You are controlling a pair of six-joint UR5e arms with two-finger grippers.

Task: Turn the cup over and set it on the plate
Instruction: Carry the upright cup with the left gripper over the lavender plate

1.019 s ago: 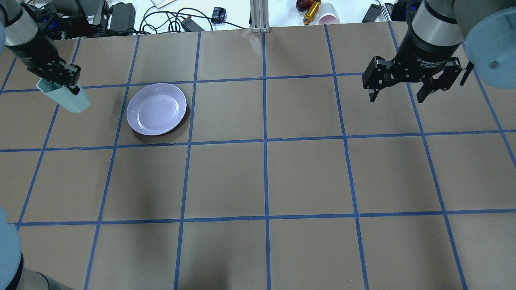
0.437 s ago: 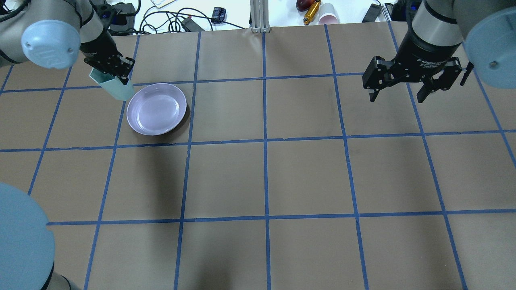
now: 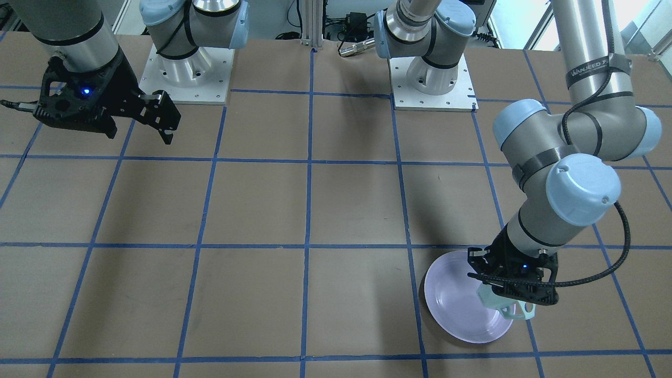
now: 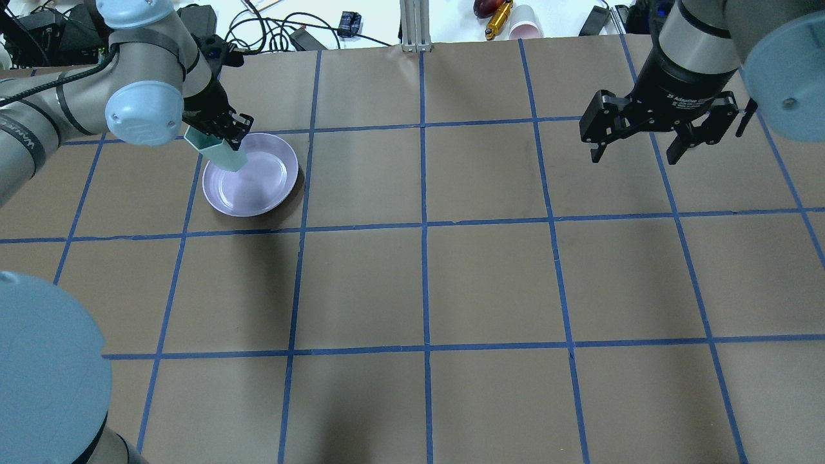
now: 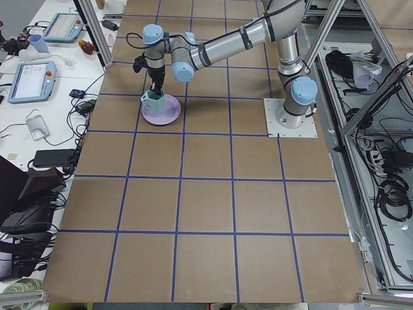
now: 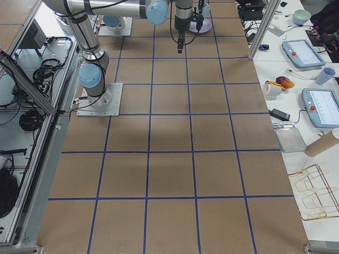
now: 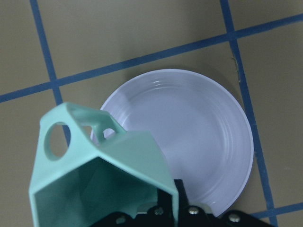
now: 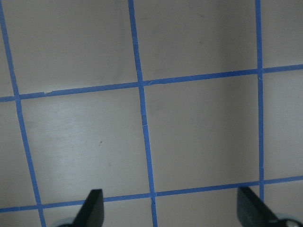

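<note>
Black fingers [image 7: 178,194] of the left gripper [image 4: 227,131] clamp one wall of the cup [image 4: 219,151], a mint-green faceted mug with a teal hollow and an angular pierced handle, tilted over the rim of the plate [image 4: 261,187]. Whether they touch is unclear. Glossy, round and lavender, the plate lies on the brown gridded table [image 4: 490,283]. Well away from the plate, the right gripper [image 4: 635,156] hangs with its fingers spread

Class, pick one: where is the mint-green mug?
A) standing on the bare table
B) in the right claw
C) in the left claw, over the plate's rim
C: the left claw grips the mug over the rim of the lavender plate; the right claw is open, empty.
</note>
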